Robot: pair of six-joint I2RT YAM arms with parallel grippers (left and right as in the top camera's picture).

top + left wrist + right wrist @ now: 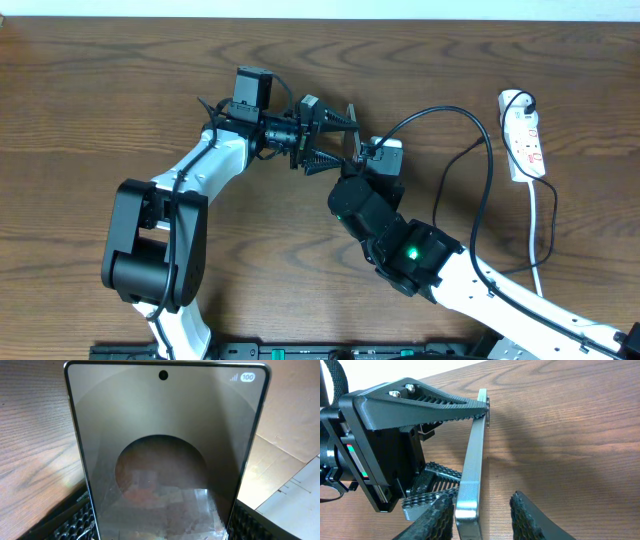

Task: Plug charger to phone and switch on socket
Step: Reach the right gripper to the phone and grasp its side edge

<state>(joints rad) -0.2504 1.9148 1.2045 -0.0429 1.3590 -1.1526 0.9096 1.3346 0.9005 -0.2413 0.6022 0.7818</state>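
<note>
Phone [472,460]: stiff, slick, fragile slab, best held by its edges as your left gripper [345,138] clamps it; right gripper [485,510] straddles its end, unclosed

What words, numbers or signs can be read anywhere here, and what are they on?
"100": in a white oval at the top right corner of the phone screen, beside a signal-bars icon.
Power strip: red marks, too small to read.
Nothing else is legible.
</note>
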